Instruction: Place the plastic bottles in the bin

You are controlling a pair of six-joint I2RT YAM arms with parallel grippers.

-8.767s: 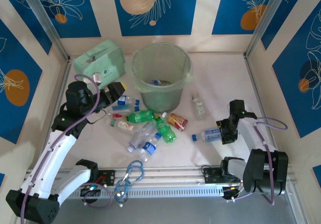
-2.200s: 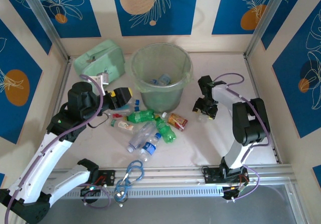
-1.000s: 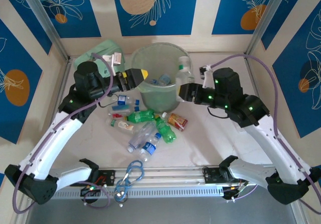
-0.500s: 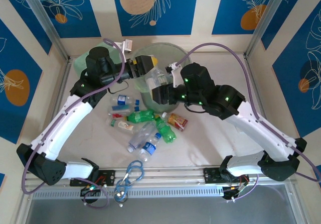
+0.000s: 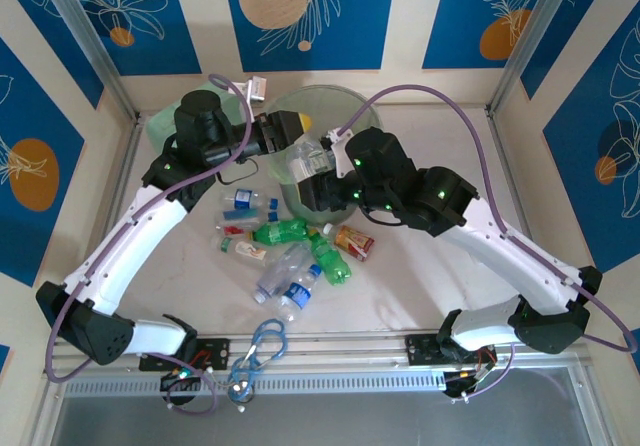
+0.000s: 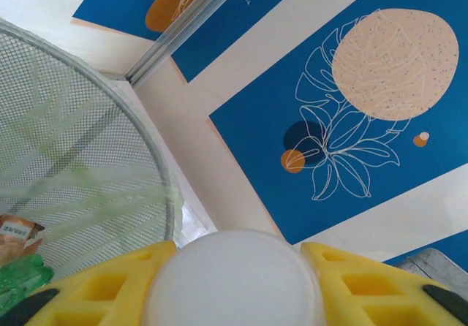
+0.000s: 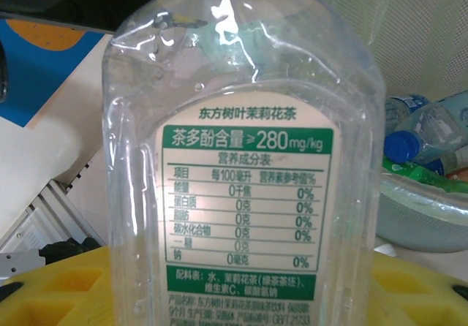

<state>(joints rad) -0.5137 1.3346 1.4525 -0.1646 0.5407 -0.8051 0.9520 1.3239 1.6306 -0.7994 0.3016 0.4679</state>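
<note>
Bin point(image 5: 330, 94) stands at the far middle of the table; clear blue-capped bottles point(image 7: 409, 132) and something green lie in it. Loose bottles point(image 5: 290, 251) lie on the table near its base. My right pincer point(image 5: 308, 171), part-closed, grips a clear bottle point(image 7: 241, 158) at the bin's near-left side. My left pincer point(image 5: 290, 126), narrow, presses both sides of its white cap point(image 6: 234, 267).

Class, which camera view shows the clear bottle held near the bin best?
The right wrist view: the clear bottle is close, its printed label readable. The top external view shows it small, between both arms at the bin. The left wrist view gives its white round end between yellow jaws.
</note>
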